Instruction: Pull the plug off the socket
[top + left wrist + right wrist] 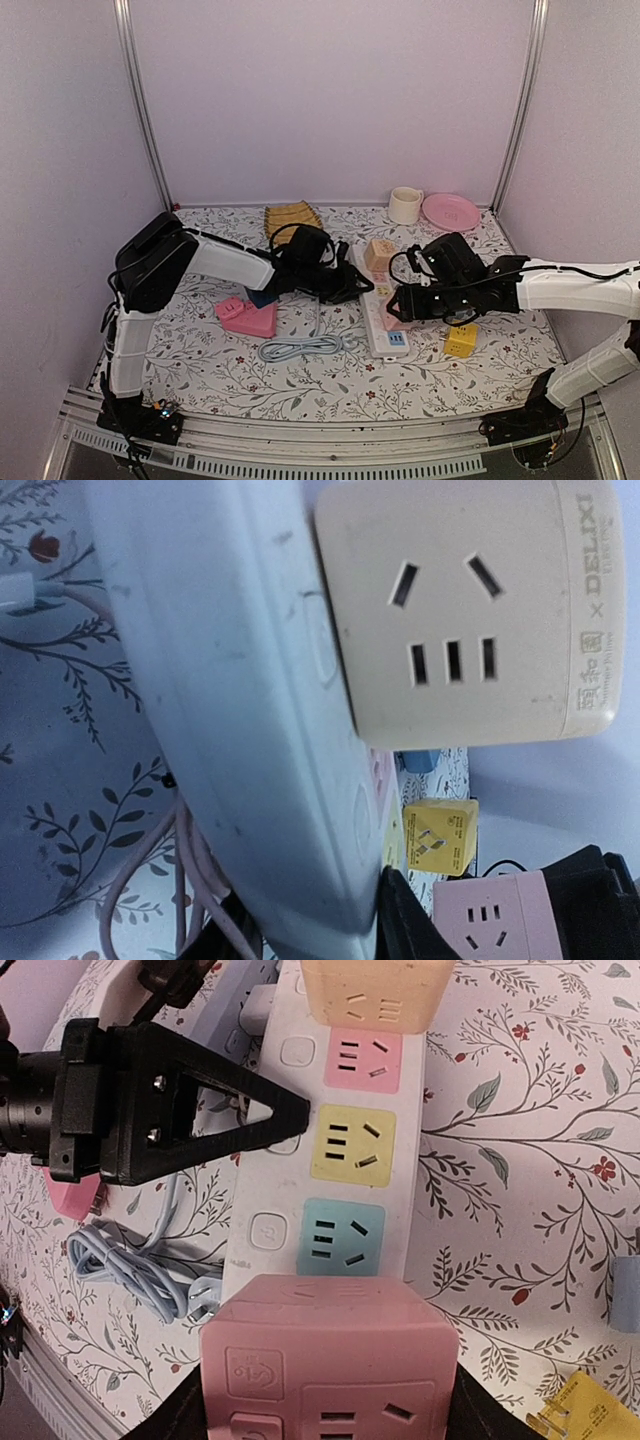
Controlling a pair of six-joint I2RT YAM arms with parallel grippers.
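Observation:
The socket (388, 335) is a long white strip lying across the mat, with pink, yellow and blue panels (345, 1140) showing. My right gripper (405, 305) is shut on a pink cube plug (330, 1360) over the strip's near end. Whether its prongs are still in the strip is hidden. My left gripper (352, 285) is shut on the socket's edge (250, 730), one finger (230, 1120) lying across its switch column. A beige cube plug (470, 610) sits on the strip's far end.
A yellow cube plug (460, 341) lies right of the strip. A coiled grey-blue cable (300, 347) and a pink block (248, 317) lie to its left. At the back stand a cup (405, 205), a pink plate (450, 211) and a brown slatted tray.

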